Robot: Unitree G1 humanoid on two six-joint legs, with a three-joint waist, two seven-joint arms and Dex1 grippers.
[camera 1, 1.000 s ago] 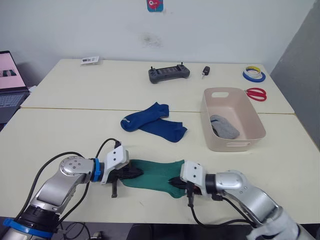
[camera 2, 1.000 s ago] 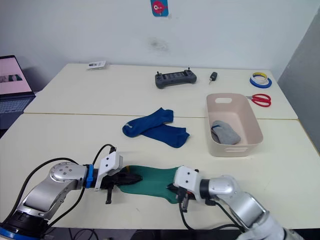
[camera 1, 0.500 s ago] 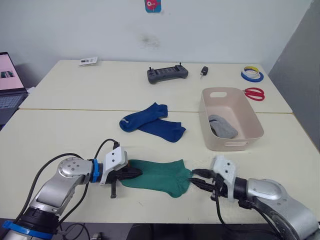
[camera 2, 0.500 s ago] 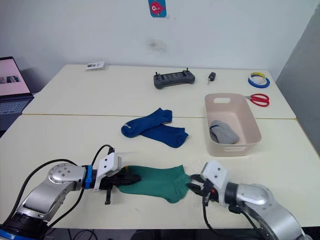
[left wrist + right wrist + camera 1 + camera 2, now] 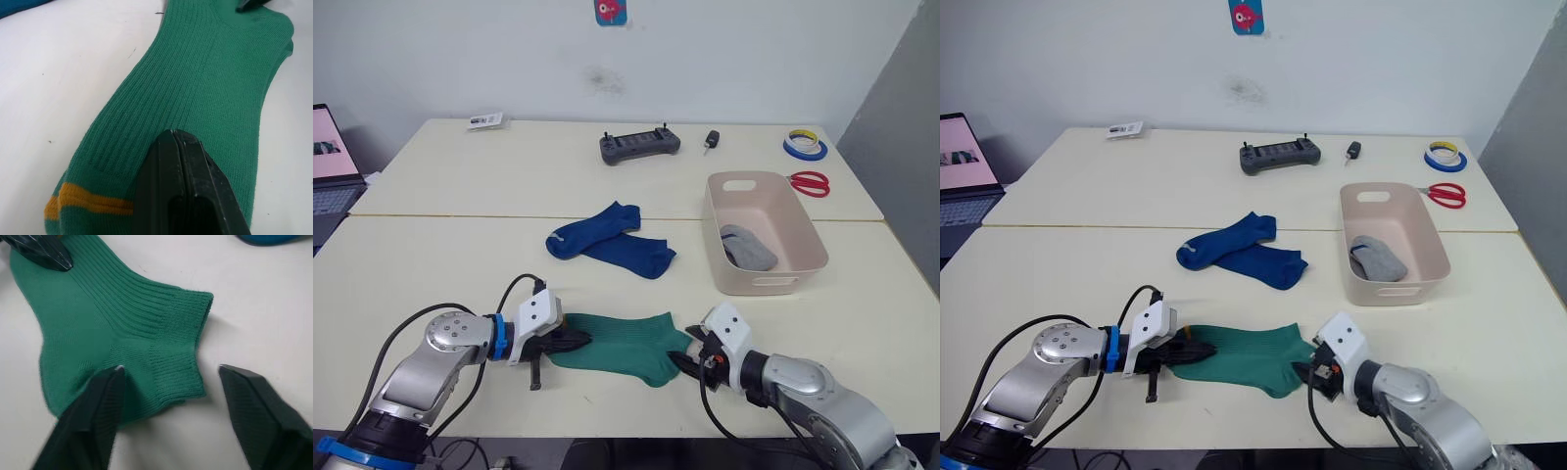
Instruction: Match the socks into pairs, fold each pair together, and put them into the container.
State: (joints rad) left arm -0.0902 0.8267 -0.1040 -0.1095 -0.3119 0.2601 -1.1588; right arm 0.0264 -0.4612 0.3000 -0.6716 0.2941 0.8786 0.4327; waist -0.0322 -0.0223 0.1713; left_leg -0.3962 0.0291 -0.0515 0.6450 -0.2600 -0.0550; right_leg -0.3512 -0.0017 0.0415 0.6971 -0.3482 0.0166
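- Far side of table (image 5: 460,176): grey controller (image 5: 639,146), small black key fob (image 5: 712,140), tape rolls (image 5: 806,147), red scissors (image 5: 811,182), a small card (image 5: 487,119). Laptop (image 5: 335,147) at the left edge. Nothing lies btw. the green sock and the tub.
- Tub (image 5: 808,238): pale pink, on the right, well apart from the green sock; grey socks (image 5: 749,248) lie inside.
- Blue socks (image 5: 612,241): two, overlapping in a flat V, mid table, behind the green sock, not touching it.
- Green sock (image 5: 625,345): ribbed knit, flat on the table near the front edge, btw. both grippers. Yellow stripes at the end by the left gripper.
- Long axis runs left-right; one end twd. the left gripper, the other end twd. the right one.
- Left gripper (image 5: 182,147): fingers together, pressed down on the green sock near the striped end.
- Right gripper (image 5: 168,377): fingers apart, one fingertip (image 5: 111,382) touching the sock's edge, the other on bare table beside it; not clamped on anything.
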